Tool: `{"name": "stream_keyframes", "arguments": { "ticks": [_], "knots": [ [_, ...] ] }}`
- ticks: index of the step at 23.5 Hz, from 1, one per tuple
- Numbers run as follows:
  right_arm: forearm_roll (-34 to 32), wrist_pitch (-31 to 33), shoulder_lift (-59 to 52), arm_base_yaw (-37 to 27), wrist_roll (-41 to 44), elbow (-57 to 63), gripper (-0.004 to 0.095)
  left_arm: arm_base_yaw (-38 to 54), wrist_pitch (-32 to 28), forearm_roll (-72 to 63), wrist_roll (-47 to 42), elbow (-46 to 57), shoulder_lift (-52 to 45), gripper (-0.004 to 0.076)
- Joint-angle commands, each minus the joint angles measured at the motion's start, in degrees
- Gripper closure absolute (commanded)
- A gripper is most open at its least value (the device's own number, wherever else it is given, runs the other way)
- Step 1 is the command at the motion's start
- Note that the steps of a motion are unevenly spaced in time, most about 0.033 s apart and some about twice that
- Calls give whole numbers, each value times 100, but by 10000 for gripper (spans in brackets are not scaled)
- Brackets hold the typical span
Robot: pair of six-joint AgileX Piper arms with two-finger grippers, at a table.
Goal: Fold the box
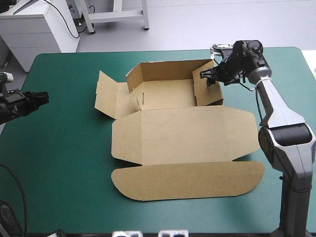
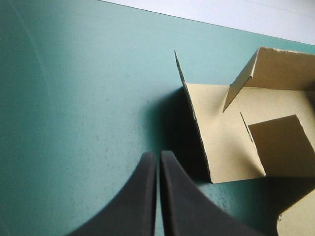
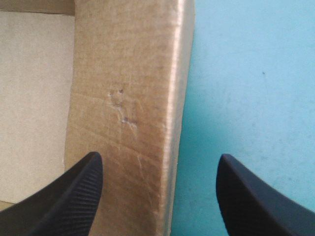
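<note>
- Brown board: the box [image 1: 182, 133] is sitting mid-surface [image 1: 64, 163]. Its tray part is facing 12 o'clock with the back and 3 o'clock walls standing, and the lid [image 1: 185, 136] is lying flat toward 6 o'clock.
- Handling, my read: it's looking like a light, thin sheet, stiff across panels and bending readily at creases. It's probably sliding on the teal-green cover if pushed low, and a hard pinch is risking a crushed edge.
- Where to hold: I'm favouring wall tops and panel edges near a crease. I'm judging the side flap [image 1: 106, 94] at 9 o'clock to be the loose one.
- The right pincer [image 3: 157, 162] is standing partly open, straddling the 3 o'clock wall [image 3: 128, 98] and gripping nothing.
- The left pincer [image 2: 157, 156] is sitting fully closed and empty at the surface's 9 o'clock edge, well apart from the box.
- Writing: none showing, only a small scuff [image 3: 123, 110] on that wall.
</note>
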Motion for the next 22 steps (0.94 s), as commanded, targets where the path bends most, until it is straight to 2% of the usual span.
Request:
{"name": "stream_keyframes", "arguments": {
  "ticks": [1,6,13,20,22],
  "knots": [
    [-50,222,-466,-12,-13,-359,291,-11,-33,-372,10,-151,-164,717],
    [-26,233,-678,-12,130,-120,291,-11,-21,-372,10,-151,-164,716],
    [20,177,-991,101,130,1072,291,-11,-22,-372,-12,-151,-164,716],
    [39,-278,-709,258,158,1157,302,-11,27,-372,-12,-151,-164,716],
    [2,-319,-699,258,147,1157,350,-11,27,-372,-12,-151,-164,717]
  ]
}}
